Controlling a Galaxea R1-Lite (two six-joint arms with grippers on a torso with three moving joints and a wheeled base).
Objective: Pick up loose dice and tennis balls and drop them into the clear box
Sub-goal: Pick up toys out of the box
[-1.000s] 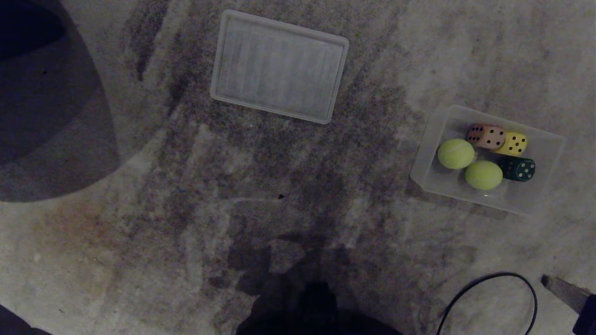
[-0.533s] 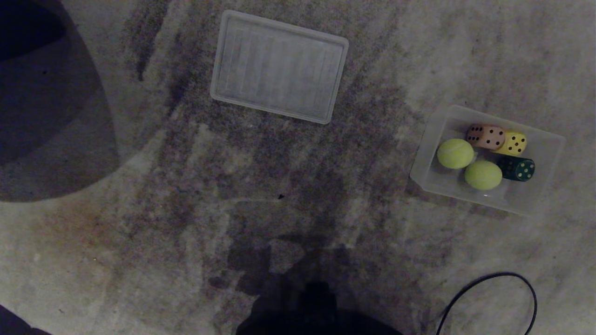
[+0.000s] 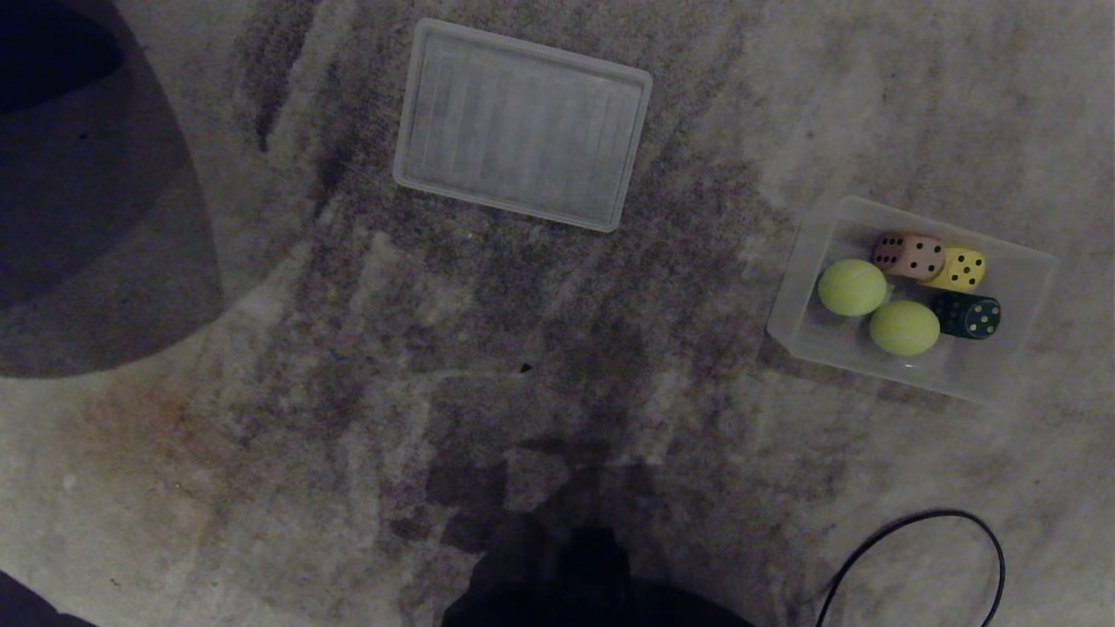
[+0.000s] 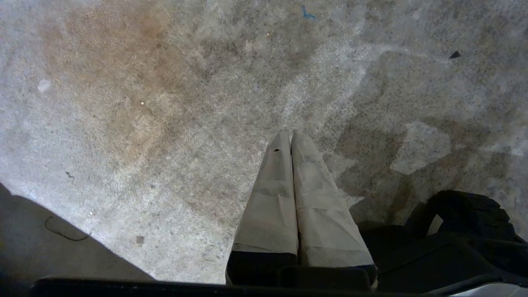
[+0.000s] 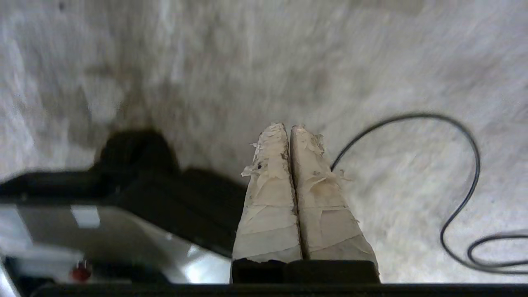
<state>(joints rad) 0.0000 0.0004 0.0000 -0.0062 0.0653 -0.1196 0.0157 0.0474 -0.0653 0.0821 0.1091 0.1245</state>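
Light fuzzy tennis balls (image 3: 852,287) and hard slick dice (image 3: 909,255) are lying in the clear box (image 3: 801,305) on the carpet's right edge, best gripped across their middles; both the left pincer (image 4: 291,134) and the right pincer (image 5: 287,127) are pressed together, empty.

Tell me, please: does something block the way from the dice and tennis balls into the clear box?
No. All three dice and both tennis balls already lie inside the clear box; its lid lies apart on the floor.
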